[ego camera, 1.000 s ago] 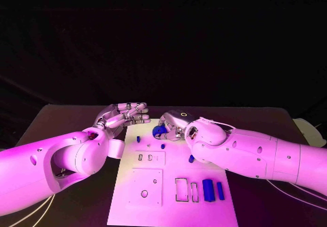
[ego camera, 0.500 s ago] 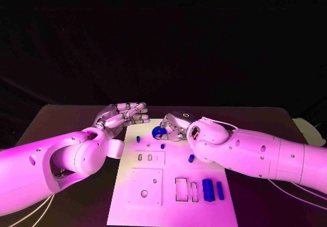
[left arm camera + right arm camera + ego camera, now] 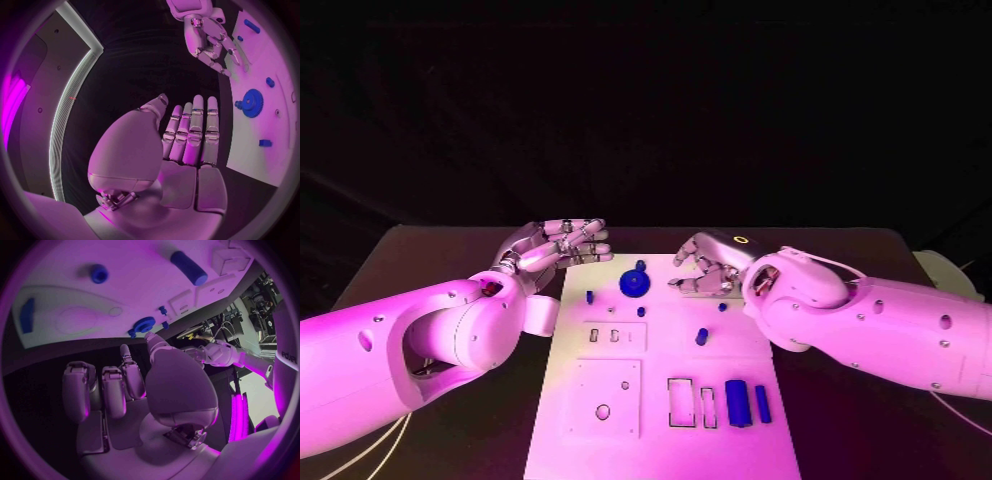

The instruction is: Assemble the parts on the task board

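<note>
Hovering over task board [image 3: 668,440] far end: right hand [image 3: 708,266], fingers curled, empty. Left hand [image 3: 560,245] beside board edge, fingers apart, empty. Blue gear [image 3: 635,283] on board between hands. Two blue bars [image 3: 747,402] beside rectangular slots.

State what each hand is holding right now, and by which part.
Nothing is held. The right hand is empty, apart from the blue gear lying on the task board. The left hand is empty too.
</note>
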